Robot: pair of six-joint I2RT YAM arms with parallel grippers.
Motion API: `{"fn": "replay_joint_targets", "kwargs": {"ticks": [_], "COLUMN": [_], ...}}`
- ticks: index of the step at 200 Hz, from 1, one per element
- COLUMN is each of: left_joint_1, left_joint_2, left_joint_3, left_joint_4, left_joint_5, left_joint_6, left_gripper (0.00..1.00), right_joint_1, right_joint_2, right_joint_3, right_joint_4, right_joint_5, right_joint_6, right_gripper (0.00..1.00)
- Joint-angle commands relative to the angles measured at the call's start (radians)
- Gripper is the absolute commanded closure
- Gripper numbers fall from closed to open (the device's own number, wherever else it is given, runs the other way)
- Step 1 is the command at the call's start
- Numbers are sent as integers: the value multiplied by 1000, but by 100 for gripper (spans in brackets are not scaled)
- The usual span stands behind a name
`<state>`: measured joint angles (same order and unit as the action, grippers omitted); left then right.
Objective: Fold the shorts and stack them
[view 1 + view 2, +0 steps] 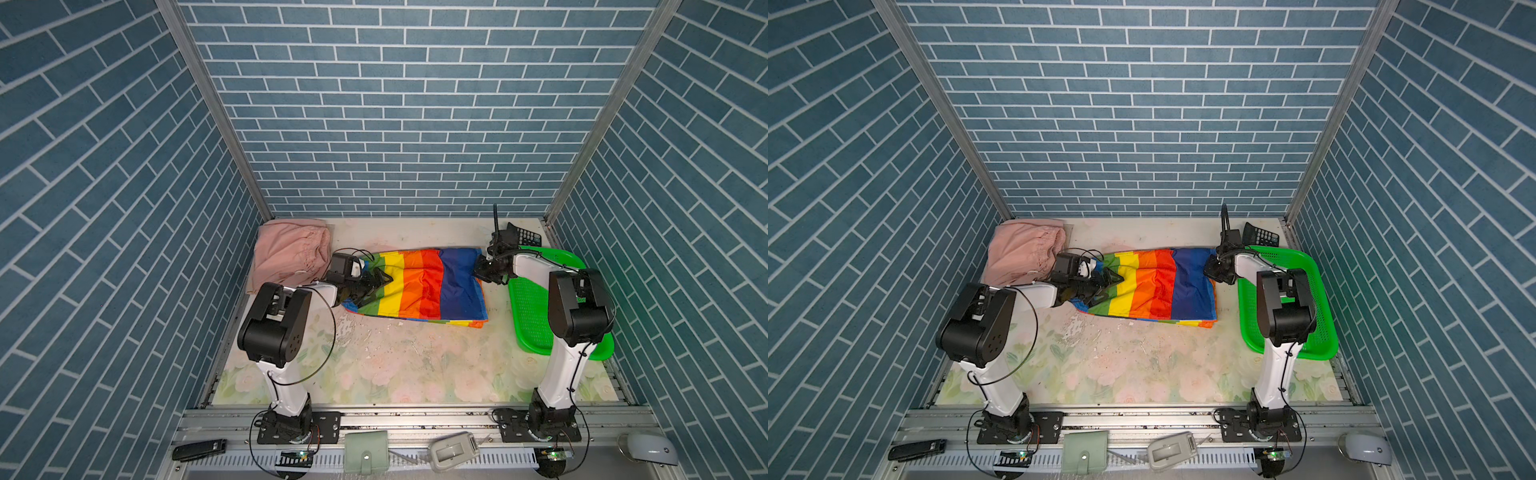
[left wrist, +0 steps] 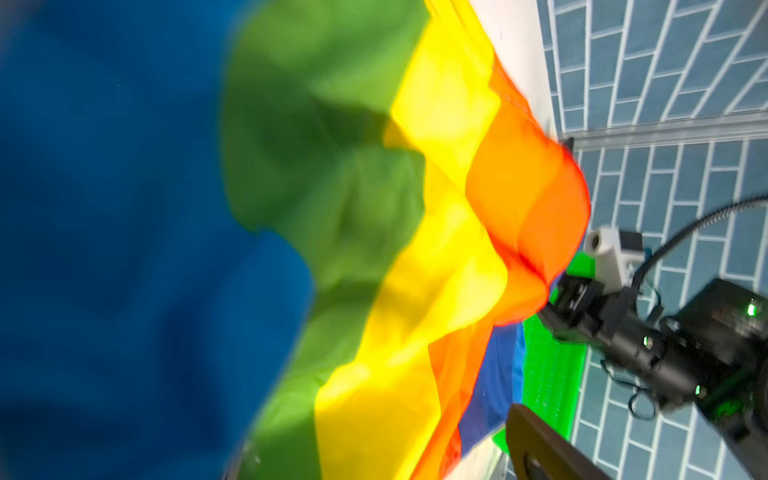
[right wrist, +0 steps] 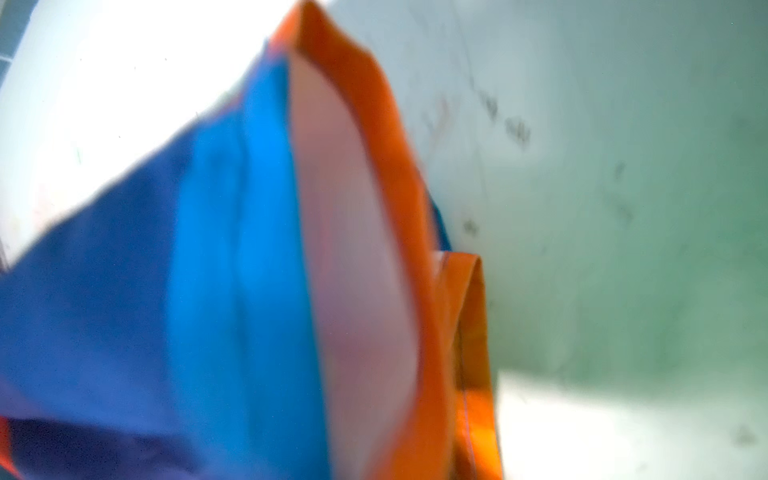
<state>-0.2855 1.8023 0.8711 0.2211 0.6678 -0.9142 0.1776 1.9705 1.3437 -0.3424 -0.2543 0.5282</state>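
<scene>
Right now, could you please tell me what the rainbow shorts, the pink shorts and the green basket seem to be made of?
The rainbow shorts: thin, smooth woven cloth, likely synthetic; it shows a slight sheen and crisp creases.
The pink shorts: softer matte cloth, perhaps cotton; gathered waist, no shine.
The green basket: glossy moulded plastic with a fine mesh floor.

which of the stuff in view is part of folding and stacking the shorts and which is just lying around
For the job: rainbow-striped shorts, spread mid-table; pink shorts, far left corner.

Just lying about: green basket; calculator behind it; black bar-shaped item, pale green pouch, grey gadget and white domed gadget along the front rail.
</scene>
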Motion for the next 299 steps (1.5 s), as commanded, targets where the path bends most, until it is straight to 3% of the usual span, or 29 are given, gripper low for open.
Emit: {"fn": "replay_joint_targets", "kwargs": {"ticks": [1,20,36,51,75,90,125,179,212,234,254,275,299], "left_joint_1": [-9,18,26,26,21,14,37,167,202,207,186,149,98], "left_joint_2": [-50,-138,-158,-120,-16,43,181,289,281,248,195,130,91], "left_joint_3": [-32,96,244,356,437,459,499,494,398,384,433,479,504], "left_joint_4": [3,-200,-347,-381,-323,-295,-294,-351,-308,-323,-365,-399,-411], "left_joint_5": [-5,-41,-63,-42,-10,-24,-12,-57,-46,-33,-7,-6,-23], "left_joint_6": [-107,-4,74,84,19,13,57,168,164,184,208,206,193], "left_gripper": [0,0,0,0,0,0,0,0,1,0,0,0,0], "right_joint_1": [3,12,15,35,95,136,132,16,-31,-37,-17,47,147], "right_joint_2": [-56,-147,-195,-220,-192,-123,76,259,335,312,203,90,55], "right_joint_3": [50,52,54,47,24,30,109,246,321,362,334,274,174], "right_joint_4": [-129,-154,-147,-97,76,193,319,215,137,97,121,160,322], "right_joint_5": [45,61,12,-51,-210,-303,-370,-351,-326,-319,-329,-310,-332], "right_joint_6": [-97,-130,-130,-112,-26,36,93,29,-28,-48,-26,-15,88], "right_gripper": [58,36,24,13,3,1,1,1,1,1,1,1,1]}}
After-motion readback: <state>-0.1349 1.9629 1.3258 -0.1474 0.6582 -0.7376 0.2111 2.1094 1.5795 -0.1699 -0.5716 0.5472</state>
